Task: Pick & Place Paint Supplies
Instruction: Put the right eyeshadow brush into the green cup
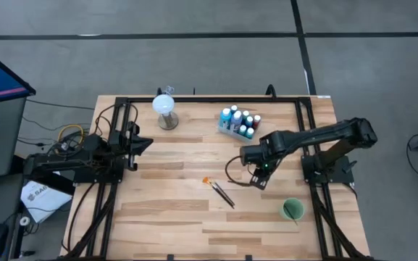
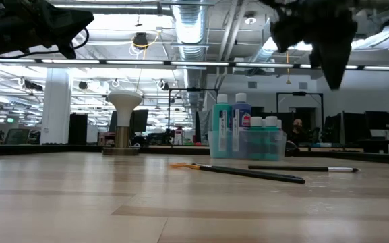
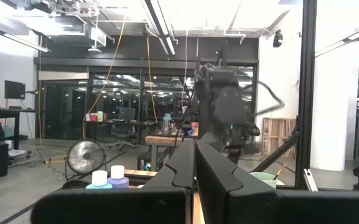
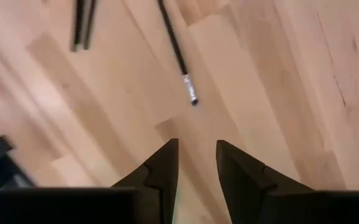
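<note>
Several white-capped paint bottles [image 1: 239, 122] stand in a clear tray [image 2: 248, 143] at the table's far middle. Two dark-handled brushes [image 1: 222, 191], one orange-tipped [image 1: 206, 180], lie flat on the wood at mid table. Another brush with a silver ferrule [image 4: 180, 62] lies on the wood below my right gripper [image 4: 196, 163]. That gripper hangs above the table and points down, open, with nothing between its fingers. My left gripper [image 3: 195, 171] waits shut above the table's left side [image 1: 138, 145].
A white globe on a round base [image 1: 165, 110] stands at the far left of the bottles. A green cup [image 1: 292, 209] sits near the table's front right. Bare wood stretches along the near edge and between the two arms.
</note>
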Available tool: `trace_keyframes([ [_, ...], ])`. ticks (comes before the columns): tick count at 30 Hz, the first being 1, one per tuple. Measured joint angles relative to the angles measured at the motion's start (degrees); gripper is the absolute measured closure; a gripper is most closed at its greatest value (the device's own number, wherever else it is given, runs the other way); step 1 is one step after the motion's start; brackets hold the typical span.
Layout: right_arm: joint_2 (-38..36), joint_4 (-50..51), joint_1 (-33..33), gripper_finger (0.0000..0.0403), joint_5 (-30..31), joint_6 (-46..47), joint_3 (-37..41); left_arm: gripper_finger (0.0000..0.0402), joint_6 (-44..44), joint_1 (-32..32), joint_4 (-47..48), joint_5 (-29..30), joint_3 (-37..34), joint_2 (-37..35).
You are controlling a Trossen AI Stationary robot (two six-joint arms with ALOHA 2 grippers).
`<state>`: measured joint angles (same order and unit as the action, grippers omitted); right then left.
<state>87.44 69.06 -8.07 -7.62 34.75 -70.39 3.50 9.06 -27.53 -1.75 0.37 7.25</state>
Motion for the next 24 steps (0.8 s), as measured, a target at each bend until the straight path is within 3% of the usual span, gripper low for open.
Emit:
trace_keyframes([
  [11,0.0,-20.2,-0.3,0.0300,0.0,-2.3,14.7,0.0400,0.0,0.0,0.0,0.0,0.0,0.0],
  [24,0.0,-28.3,-4.7,0.0300,3.2,-3.4,22.9,0.0400,0.0,0.0,0.0,0.0,0.0,0.0],
])
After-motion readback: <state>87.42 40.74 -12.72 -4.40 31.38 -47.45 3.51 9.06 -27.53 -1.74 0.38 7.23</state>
